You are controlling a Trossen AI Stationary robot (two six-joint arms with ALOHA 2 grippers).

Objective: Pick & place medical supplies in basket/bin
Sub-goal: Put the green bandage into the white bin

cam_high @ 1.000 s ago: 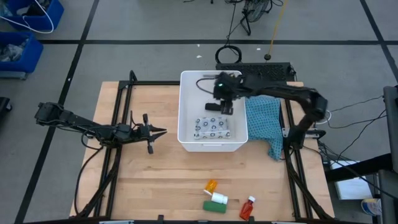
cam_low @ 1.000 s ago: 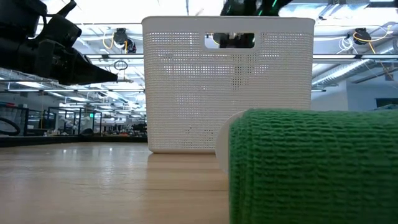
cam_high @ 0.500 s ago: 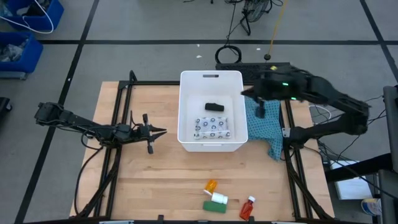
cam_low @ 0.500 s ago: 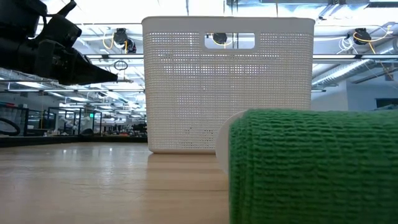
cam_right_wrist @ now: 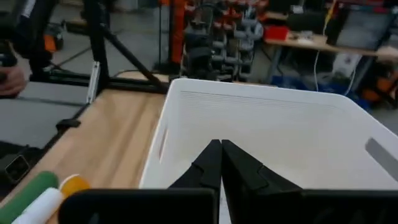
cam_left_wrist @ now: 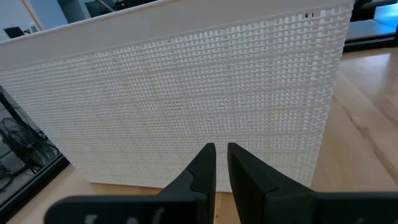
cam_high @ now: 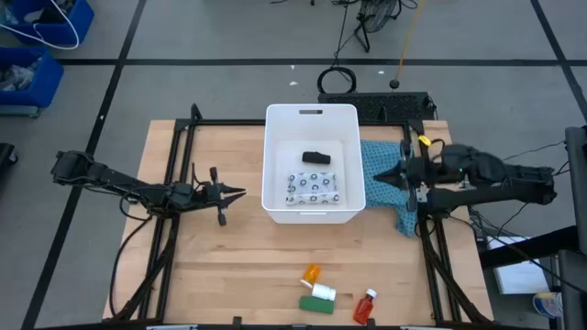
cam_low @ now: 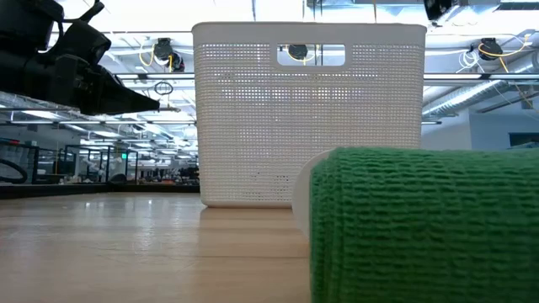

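White tub (cam_high: 311,113) sitting at far-centre of wooden table (cam_high: 238,266), handle slot in near short wall per low view. Inside: black oblong piece (cam_high: 315,157) toward far end, white dark-patterned flat packet (cam_high: 314,188) nearer, apart from each other. Remaining supplies clustered at near edge of table, right of centre: orange bottle (cam_high: 312,273), white cylinder (cam_high: 323,291) just beside it, green fabric roll touching or nearly touching cylinder, red white-capped bottle (cam_high: 365,306) a bit to the right. Right gripper (cam_high: 400,174) outside tub, just right of its right wall, over teal-blue cloth (cam_high: 386,174); fingers (cam_right_wrist: 214,163) pressed together, holding nothing, pointed toward tub. Left gripper (cam_high: 234,193) parked left of tub, low over table, apart from wall; fingers (cam_left_wrist: 205,168) nearly closed w/ thin gap, empty, aimed at tub's mesh side. Low view: green wrapped item (cam_low: 425,223) filling near foreground, tub behind it. Blue bins (cam_high: 46,41) on floor at far left, off table.
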